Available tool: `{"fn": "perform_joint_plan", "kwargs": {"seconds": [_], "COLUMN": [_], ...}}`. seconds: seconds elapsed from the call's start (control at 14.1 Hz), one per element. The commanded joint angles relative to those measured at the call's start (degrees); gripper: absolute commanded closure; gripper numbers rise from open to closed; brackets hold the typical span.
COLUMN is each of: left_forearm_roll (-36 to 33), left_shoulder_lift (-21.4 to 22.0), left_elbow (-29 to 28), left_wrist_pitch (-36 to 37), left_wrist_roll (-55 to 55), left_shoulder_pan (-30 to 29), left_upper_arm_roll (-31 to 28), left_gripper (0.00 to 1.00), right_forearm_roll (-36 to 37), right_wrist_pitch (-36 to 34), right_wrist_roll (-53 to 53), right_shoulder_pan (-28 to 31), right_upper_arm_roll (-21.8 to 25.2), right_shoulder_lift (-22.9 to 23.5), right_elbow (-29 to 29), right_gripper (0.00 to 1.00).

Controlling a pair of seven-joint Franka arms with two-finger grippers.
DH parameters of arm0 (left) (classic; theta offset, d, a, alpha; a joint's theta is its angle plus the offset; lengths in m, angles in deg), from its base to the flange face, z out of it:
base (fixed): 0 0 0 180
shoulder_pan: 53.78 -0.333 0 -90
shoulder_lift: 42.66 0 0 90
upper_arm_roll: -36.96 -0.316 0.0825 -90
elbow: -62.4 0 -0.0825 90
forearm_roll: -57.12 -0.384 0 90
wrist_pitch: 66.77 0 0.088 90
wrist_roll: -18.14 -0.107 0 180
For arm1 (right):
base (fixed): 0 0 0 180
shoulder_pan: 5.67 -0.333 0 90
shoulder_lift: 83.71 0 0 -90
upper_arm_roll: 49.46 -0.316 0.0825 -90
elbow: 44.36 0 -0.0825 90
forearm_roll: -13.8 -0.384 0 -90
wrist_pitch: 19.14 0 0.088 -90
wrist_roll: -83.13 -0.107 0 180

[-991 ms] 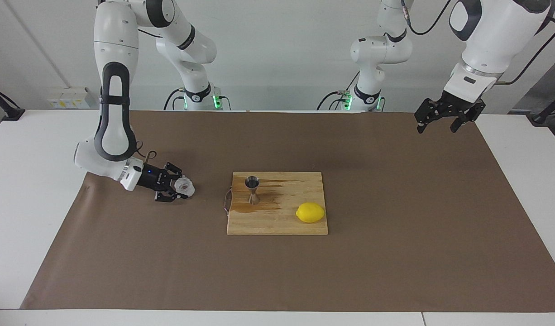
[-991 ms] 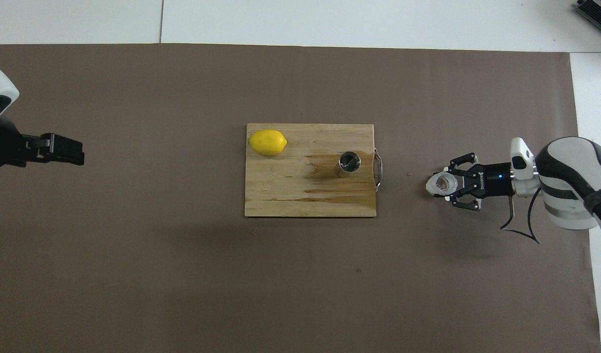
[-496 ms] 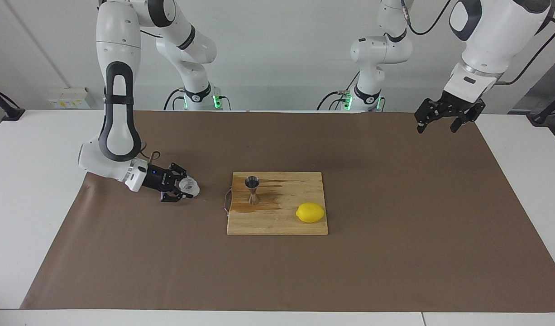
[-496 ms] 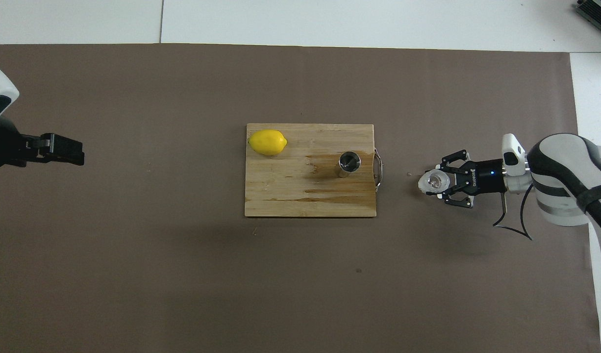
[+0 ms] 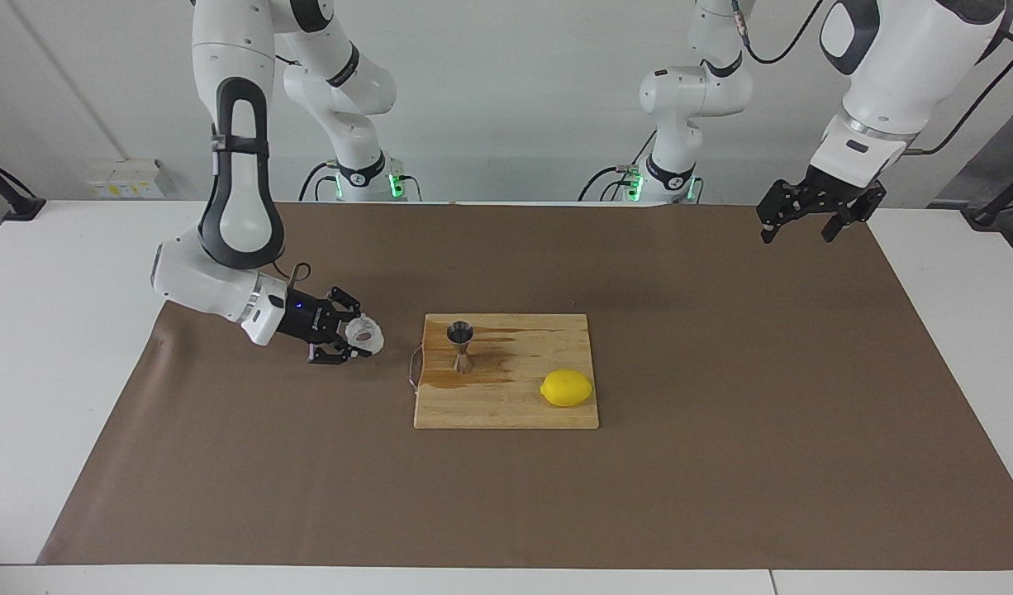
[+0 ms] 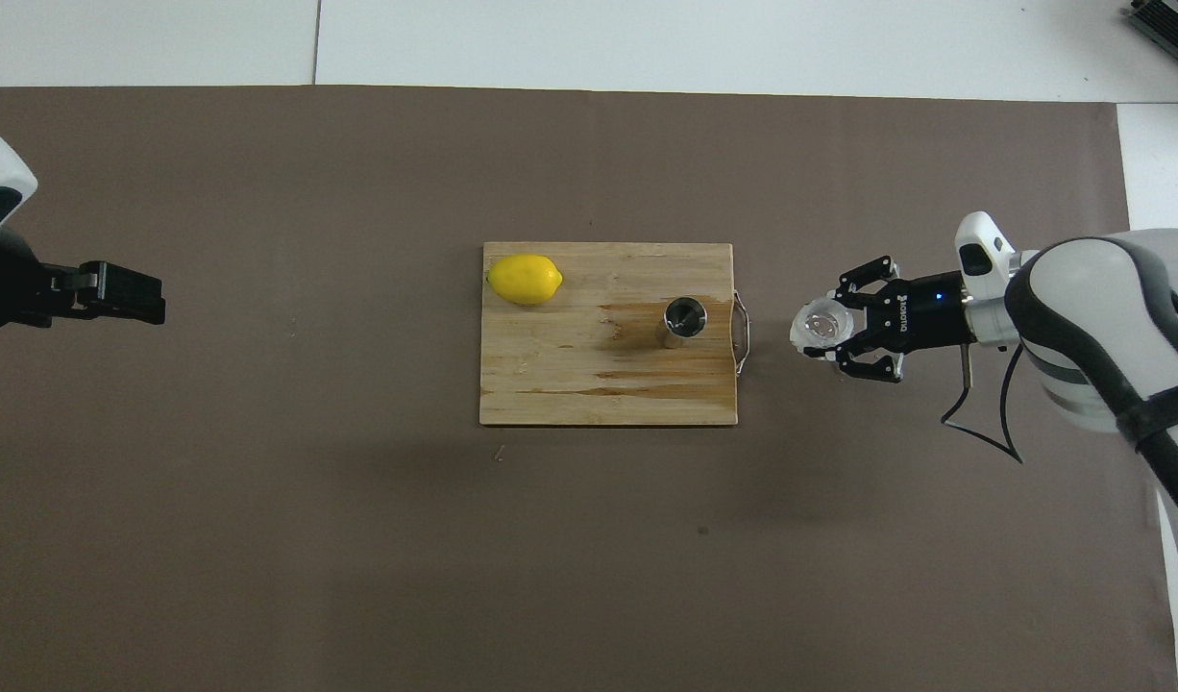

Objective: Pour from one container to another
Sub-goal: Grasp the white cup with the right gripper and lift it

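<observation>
I've got the small squat translucent whitish plastic cup with ribbed sides (image 5: pixel 365 333) clamped in my right tool (image 5: pixel 351 336), fingers closed on it, and it hangs in the air above the brown paper covering the bench (image 5: pixel 721 463), off the handle end of the pale wooden cutting board (image 5: pixel 515 405), toward the right arm's end of the bench. So the pickup looks done; the pour itself is not. The cup is roughly upright, mouth up in the overhead view, and I can't tell what is inside it. The small shiny steel hourglass-shaped jigger (image 5: pixel 461 348) stands upright on the board near that handle end, apart from my cup, with bare paper and the board's wire handle (image 6: pixel 741 333) between us. What's left, as I judge it: carry the cup over the jigger's open mouth, tip, then set down. A yellow lemon (image 5: pixel 567 387) lies on the board too, away from the jigger. My left tool (image 5: pixel 810 214) waits, fingers spread and empty, high over the left arm's end of the bench.
</observation>
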Motion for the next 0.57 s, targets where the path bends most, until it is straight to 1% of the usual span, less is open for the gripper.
{"fn": "perform_joint_plan", "kwargs": {"seconds": [0.0, 0.07, 0.21, 0.35, 0.5], "left_forearm_roll": [-0.52, -0.52, -0.52, -0.52, -0.52], "left_shoulder_lift": [1.48, 1.57, 1.57, 1.57, 1.48], "left_elbow": [-1.58, -1.58, -1.58, -1.58, -1.58], "left_wrist_pitch": [0.21, 0.12, 0.12, 0.03, -0.41], "left_wrist_roll": [-0.12, -0.12, -0.12, -0.04, 0.05], "left_shoulder_pan": [-0.24, -0.24, -0.24, -0.24, -0.15], "left_upper_arm_roll": [-0.01, -0.01, -0.01, -0.01, -0.01], "left_gripper": [0.00, 0.00, 0.00, 0.00, 0.00], "right_forearm_roll": [3.85, 5.78, 10.43, 14.12, 19.22], "right_wrist_pitch": [0.50, 0.68, 4.00, 5.42, 8.83], "right_wrist_roll": [-9.87, -13.20, -17.70, -22.00, -26.67], "right_shoulder_pan": [-2.36, -3.67, -4.74, -7.89, -10.26], "right_upper_arm_roll": [-0.13, -0.13, -0.22, -0.22, -0.22], "right_shoulder_lift": [-2.64, -3.52, -3.96, -4.32, -4.32], "right_elbow": [1.14, 1.31, 1.84, 2.28, 2.55], "right_gripper": [0.61, 0.61, 0.61, 0.62, 0.62]}}
